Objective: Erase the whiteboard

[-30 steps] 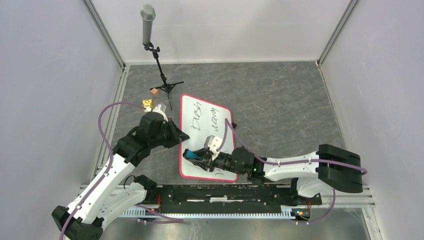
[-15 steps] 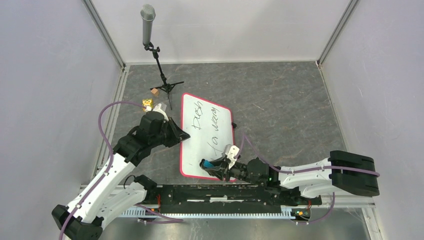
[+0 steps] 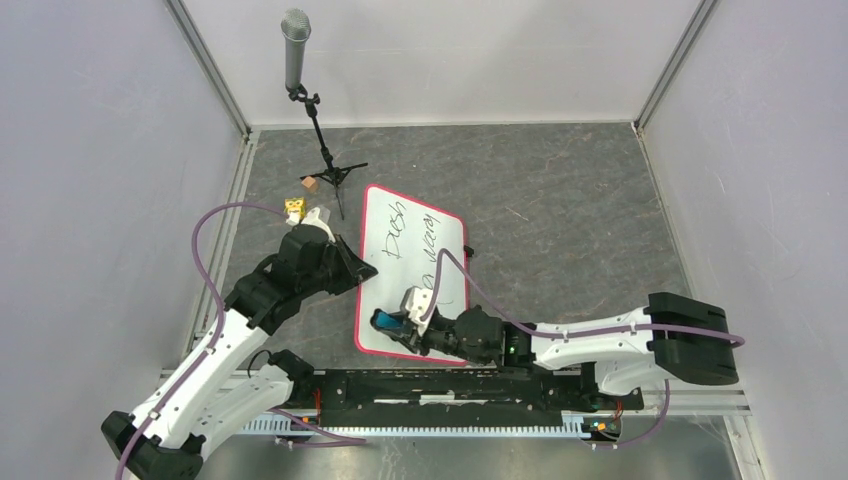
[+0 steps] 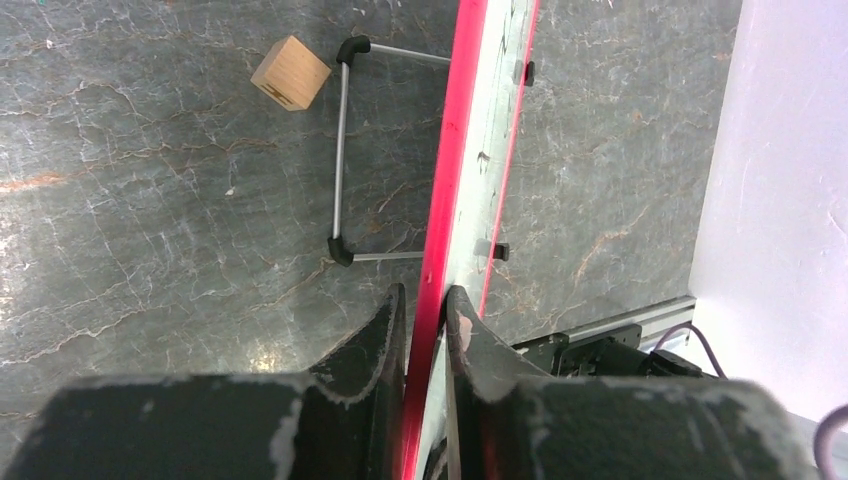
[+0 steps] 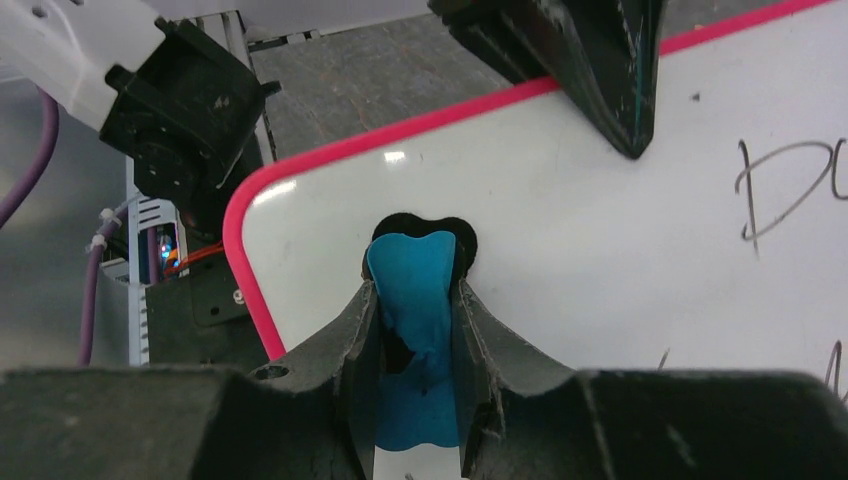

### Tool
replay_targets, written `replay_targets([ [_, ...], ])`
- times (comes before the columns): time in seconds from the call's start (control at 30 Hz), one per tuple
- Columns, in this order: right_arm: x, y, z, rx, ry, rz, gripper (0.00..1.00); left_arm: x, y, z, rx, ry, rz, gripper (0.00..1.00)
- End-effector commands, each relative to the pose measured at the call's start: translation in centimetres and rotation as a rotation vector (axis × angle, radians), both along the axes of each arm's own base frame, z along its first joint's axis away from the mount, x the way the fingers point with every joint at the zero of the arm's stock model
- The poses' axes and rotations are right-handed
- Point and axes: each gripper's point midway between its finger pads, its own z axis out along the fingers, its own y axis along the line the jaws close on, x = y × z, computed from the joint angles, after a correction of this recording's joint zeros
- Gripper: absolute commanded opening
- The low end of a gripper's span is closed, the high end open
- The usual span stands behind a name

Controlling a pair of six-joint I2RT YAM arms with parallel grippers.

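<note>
Blue eraser (image 5: 410, 280) is swinging back toward 9 o'clock across the whiteboard's (image 3: 395, 290) near end — right gripper (image 5: 413, 300) squeezing it, left gripper (image 4: 425, 305) pinching the 9 o'clock rim. Board's propped up mid-table; writing (image 3: 392, 225) toward 12 o'clock is still waiting.

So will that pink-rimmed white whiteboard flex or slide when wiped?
Likely stiff: the whiteboard shows a straight rim in the left wrist view. Probably light and prone to slide on the grey tabletop, though the left jaws pinching its edge should hold it.
</note>
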Motion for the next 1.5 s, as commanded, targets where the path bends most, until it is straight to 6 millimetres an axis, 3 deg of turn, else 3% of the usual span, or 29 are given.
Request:
replay_targets([
  [0.0, -1.3, 2.1, -1.5, -0.09, 0.0, 0.087, 0.2, 0.1, 0.1, 0.0, -0.051, 0.037, 0.1, 0.02],
  [0.17, -2.8, 3.0, -0.2, -0.04, -0.011, 0.185, 0.2, -0.1, 0.4, -0.3, -0.043, 0.041, 0.116, 0.02],
  [0.37, -6.0, 2.8, -1.0, -0.059, -0.072, 0.333, 0.2, 0.0, 0.8, 0.0, -0.025, 0.033, 0.122, 0.02],
  [0.5, -6.4, 1.9, -1.7, -0.045, -0.074, 0.35, 0.2, 0.1, 0.8, -0.1, -0.02, 0.035, 0.124, 0.02],
  [0.6, -5.1, 1.1, -2.6, -0.066, -0.055, 0.276, 0.2, 0.1, 0.8, -0.2, -0.019, 0.039, 0.124, 0.02],
  [0.7, -2.0, -0.8, -4.2, -0.067, 0.037, 0.142, 0.2, 0.2, 0.7, -0.2, -0.017, 0.04, 0.124, 0.02],
  [0.8, 2.2, -3.8, -7.2, -0.105, 0.169, -0.059, 0.23, 0.2, 0.7, -0.1, -0.018, 0.039, 0.124, 0.02],
  [0.87, 3.6, -5.8, -9.4, -0.138, 0.234, -0.128, 0.23, 0.1, 0.7, -0.1, -0.019, 0.038, 0.123, 0.02],
  [1.0, 4.7, -9.3, -12.2, -0.167, 0.302, -0.23, 0.22, -0.1, 0.7, 0.0, -0.026, 0.031, 0.117, 0.02],
  [1.17, 4.7, -9.4, -12.3, -0.18, 0.302, -0.233, 0.22, -0.4, 0.3, 0.0, -0.049, 0.022, 0.087, 0.02],
  [1.2, 4.7, -9.2, -11.8, -0.167, 0.302, -0.225, 0.22, -0.5, 0.2, 0.0, -0.059, 0.021, 0.08, 0.05],
  [1.23, 4.7, -9.1, -11.5, -0.157, 0.299, -0.221, 0.22, -0.6, 0.1, 0.1, -0.065, 0.02, 0.073, 0.17],
  [1.33, 4.7, -9.1, -10.6, -0.131, 0.291, -0.222, 0.22, -1.1, 0.1, 0.0, -0.066, 0.019, 0.051, 0.39],
  [1.47, 4.6, -9.4, -10.4, -0.122, 0.29, -0.219, 0.22, -2.4, -0.1, -0.5, -0.065, 0.048, -0.004, 0.52],
])
